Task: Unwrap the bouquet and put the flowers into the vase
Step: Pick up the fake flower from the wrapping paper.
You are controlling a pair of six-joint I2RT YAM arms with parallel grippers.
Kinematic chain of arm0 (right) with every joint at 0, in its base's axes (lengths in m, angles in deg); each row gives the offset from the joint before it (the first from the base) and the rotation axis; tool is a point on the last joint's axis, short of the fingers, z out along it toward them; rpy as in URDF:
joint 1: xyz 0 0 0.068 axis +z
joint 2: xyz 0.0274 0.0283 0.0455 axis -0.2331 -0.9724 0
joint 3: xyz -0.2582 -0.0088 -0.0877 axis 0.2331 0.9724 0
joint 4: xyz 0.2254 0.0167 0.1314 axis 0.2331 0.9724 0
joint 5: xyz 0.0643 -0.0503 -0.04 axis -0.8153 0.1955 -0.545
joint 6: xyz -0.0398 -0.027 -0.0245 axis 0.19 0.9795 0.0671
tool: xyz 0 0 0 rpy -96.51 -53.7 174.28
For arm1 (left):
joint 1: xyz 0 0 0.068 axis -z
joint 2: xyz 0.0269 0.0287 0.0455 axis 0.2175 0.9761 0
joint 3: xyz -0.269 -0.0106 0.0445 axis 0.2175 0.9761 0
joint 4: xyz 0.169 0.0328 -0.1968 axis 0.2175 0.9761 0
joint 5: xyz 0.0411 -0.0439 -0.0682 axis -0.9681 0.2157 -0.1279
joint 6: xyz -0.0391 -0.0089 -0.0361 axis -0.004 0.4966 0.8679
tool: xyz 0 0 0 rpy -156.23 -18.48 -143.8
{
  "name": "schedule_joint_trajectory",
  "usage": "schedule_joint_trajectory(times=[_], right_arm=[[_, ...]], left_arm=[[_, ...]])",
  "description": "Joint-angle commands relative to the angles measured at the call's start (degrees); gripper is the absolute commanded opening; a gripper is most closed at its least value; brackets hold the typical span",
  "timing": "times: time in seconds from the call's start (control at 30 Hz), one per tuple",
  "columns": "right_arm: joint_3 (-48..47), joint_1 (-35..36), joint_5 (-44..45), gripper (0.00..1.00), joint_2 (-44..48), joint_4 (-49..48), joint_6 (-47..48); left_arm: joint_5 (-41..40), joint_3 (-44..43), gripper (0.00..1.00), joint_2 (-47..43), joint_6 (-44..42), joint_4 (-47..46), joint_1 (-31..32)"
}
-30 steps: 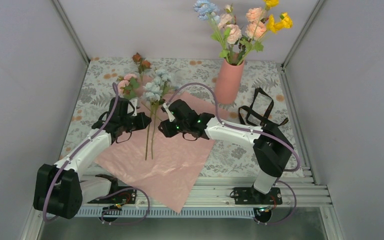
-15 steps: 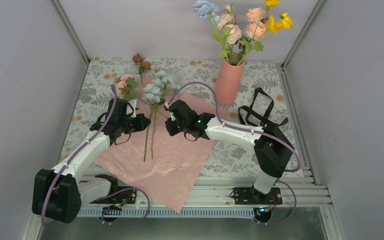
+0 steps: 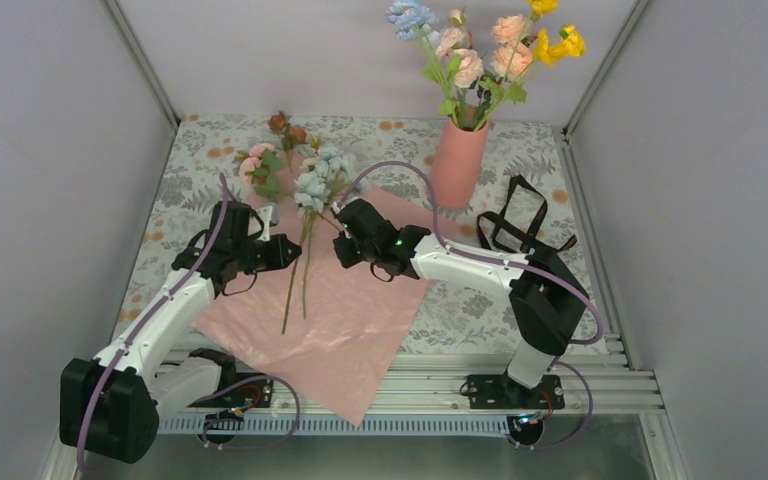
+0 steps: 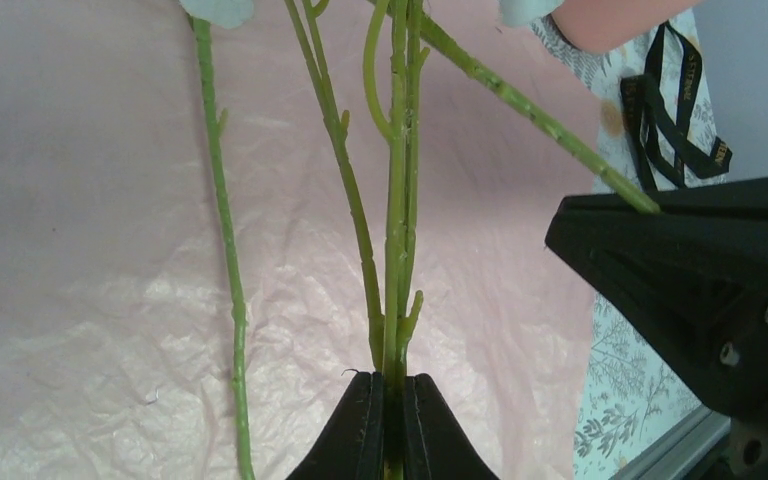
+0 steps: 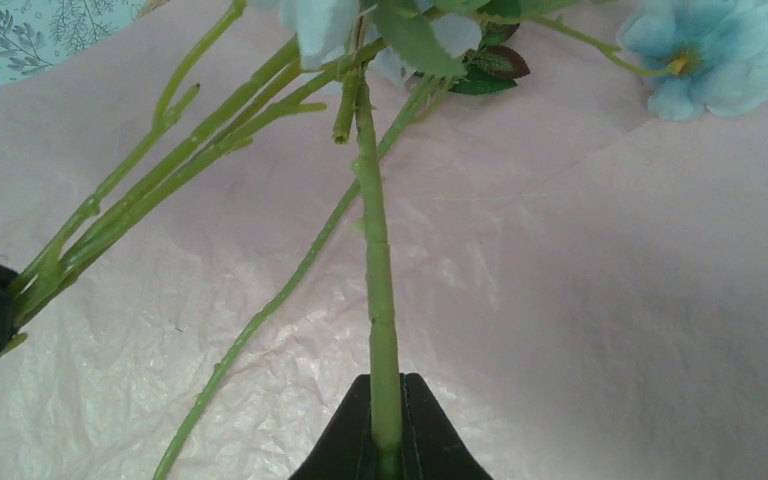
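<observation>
At the left, we see the left tool (image 4: pixel 390 400) clenched on a small cluster of green stems (image 4: pixel 396 250), as it was a second ago, though its arm has drawn back toward the near left corner. Their pink and pale blue blooms (image 3: pixel 310 180) have shifted a little to the right, above the opened lilac-pink wrapping sheet (image 3: pixel 350 340), which lies spread flat. In the middle comes the change that matters: the right tool (image 5: pixel 386 400), parted a second ago, has now clamped onto a single stem (image 5: pixel 378 250) of the same bunch. We judge that, with each tool gripping its own part, the single stem can be drawn free and carried off. To the right stands the salmon-pink vase (image 3: pixel 457 160), upright and well apart, already holding several flowers (image 3: pixel 480 50). A black ribbon (image 3: pixel 515 225) lies near it on the right.
</observation>
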Motion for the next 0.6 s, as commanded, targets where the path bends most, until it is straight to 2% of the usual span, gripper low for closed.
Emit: schedule_joint_trajectory(times=[0.0, 0.57], right_arm=[[-1.4, -0.8, 3.2, 0.04, 2.2, -3.1, 0.6], [9.5, -1.6, 2.2, 0.04, 1.9, -11.3, -1.1]], left_arm=[[2.3, -2.5, 0.02, -1.3, -1.3, 3.0, 0.0], [1.9, -9.8, 0.02, -6.1, 6.6, 5.4, 0.0]])
